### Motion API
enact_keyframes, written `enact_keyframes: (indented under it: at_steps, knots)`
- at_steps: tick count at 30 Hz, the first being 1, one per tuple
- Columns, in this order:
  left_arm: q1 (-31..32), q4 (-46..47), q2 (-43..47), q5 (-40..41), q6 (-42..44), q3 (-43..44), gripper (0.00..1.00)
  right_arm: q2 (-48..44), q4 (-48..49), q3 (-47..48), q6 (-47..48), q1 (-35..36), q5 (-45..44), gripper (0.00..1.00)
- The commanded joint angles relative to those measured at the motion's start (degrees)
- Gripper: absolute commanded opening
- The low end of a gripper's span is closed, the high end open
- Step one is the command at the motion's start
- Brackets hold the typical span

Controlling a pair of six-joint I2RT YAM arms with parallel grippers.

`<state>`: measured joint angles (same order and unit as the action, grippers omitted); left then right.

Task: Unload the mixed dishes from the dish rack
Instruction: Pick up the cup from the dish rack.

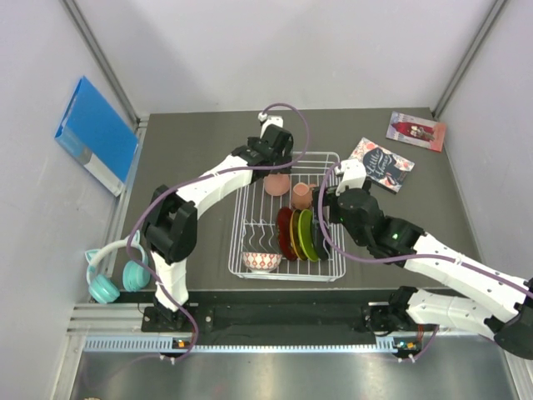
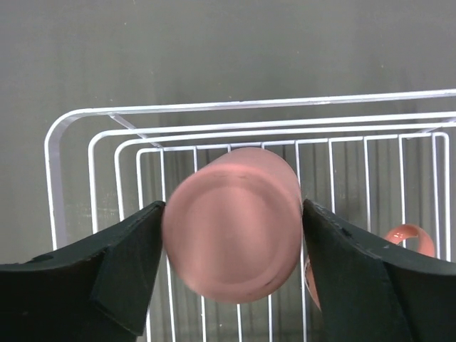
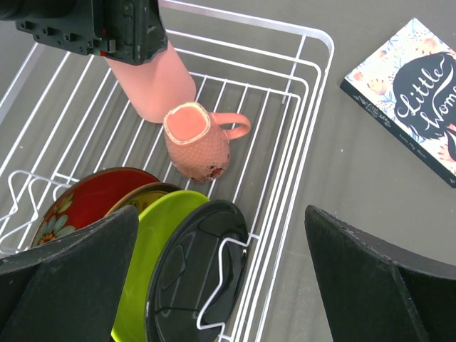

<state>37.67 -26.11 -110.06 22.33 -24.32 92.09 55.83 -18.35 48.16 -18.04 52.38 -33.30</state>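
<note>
Fingers of the left gripper press against both sides of the tall pink cup, clasping it over the far end of the dish rack, the cup's round end facing the wrist camera. Its lower end slants down beside the salmon mug, which lies on the rack floor. The right gripper hangs wide apart, grasping nothing, above the rack's right edge. The upright black plate stands below and between its jaws, with the lime-green plate just beside it.
</note>
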Motion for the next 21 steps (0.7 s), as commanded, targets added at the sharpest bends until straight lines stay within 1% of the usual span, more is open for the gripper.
enact_keyframes:
  at_steps: [1,3,4,5,7,8,10,11,12,14,18,21]
  knots:
    - [0.12,2.11,-0.24,-0.01,0.85,1.16,0.72,-0.20,2.53,-0.09,0.64,0.44,-0.89,1.00]
    - [0.12,2.11,-0.24,-0.09,1.11,0.90,0.64,-0.11,2.44,0.00,0.64,0.44,-0.80,1.00]
    - [0.12,2.38,-0.16,-0.35,1.20,0.63,0.55,-0.11,2.44,0.00,0.64,0.44,-0.80,1.00]
    - [0.04,2.38,0.02,-0.62,1.20,0.54,0.49,-0.20,2.35,0.00,0.47,0.44,-0.80,1.00]
    - [0.12,2.47,0.63,-0.88,1.11,0.02,0.43,-0.55,2.09,-0.09,0.29,0.44,-0.89,1.00]
    - [0.04,2.55,0.90,-1.14,1.20,-0.25,0.33,-0.64,2.00,-0.17,0.20,0.44,-0.98,1.00]
    - [0.12,2.38,2.21,-1.15,1.29,-0.60,0.23,-0.99,1.65,-0.09,0.11,0.44,-0.98,1.00]
    - [0.04,1.86,2.74,-0.97,1.20,-0.60,0.11,-0.90,1.65,-0.17,0.03,0.44,-1.15,1.00]
    - [0.12,1.42,3.27,-0.88,1.29,-0.43,0.05,-1.25,1.56,0.00,-0.06,0.44,-1.15,1.00]
    - [0.12,0.28,5.46,-0.62,1.55,0.19,0.00,-1.34,1.39,0.27,-0.24,0.44,-1.24,1.00]
    - [0.12,-0.88,10.56,1.23,2.08,1.42,0.00,-1.87,1.12,1.49,-0.24,0.44,-1.50,1.00]
    - [-0.05,0.52,17.48,-0.69,1.64,1.25,0.00,-3.27,2.09,2.29,-0.41,0.53,-3.34,1.00]
